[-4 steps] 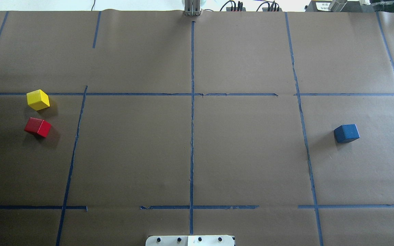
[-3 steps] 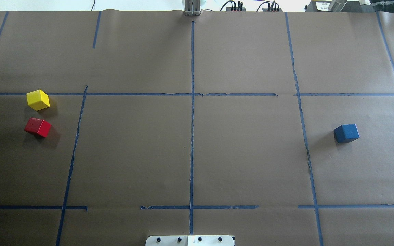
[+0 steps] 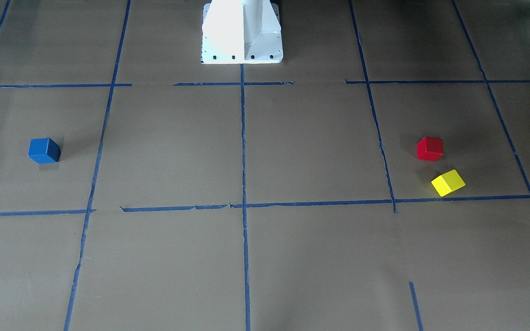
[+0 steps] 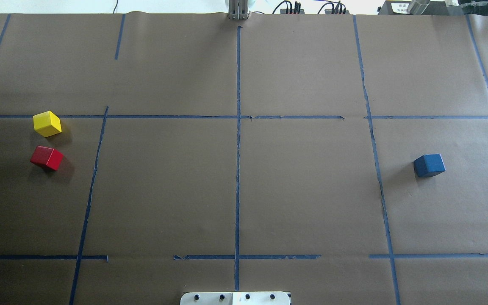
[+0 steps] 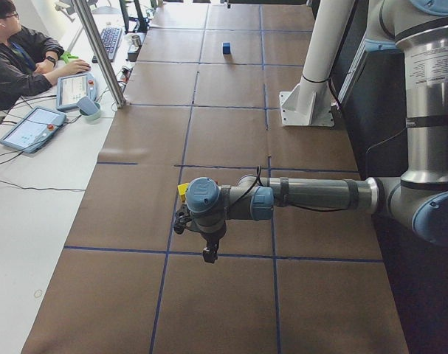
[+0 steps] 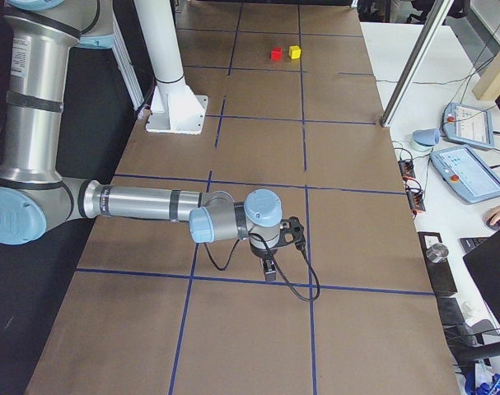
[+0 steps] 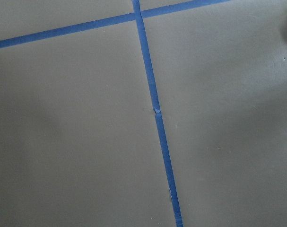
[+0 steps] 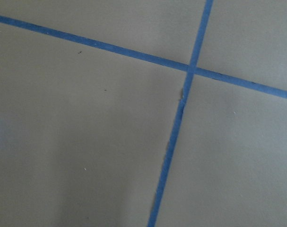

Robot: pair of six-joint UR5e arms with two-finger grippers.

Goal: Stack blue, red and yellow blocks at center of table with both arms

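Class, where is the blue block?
Overhead view: the blue block sits alone on the robot's right side, just beyond the right tape line, far from the red block and yellow block.

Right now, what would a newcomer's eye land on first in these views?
Three bright cubes on a brown table gridded with blue tape: the yellow block and red block sit close but apart on the robot's left, and the blue block sits alone on its right. Nothing is stacked yet. In the side views, the left arm and right arm each stretch out over a table end.
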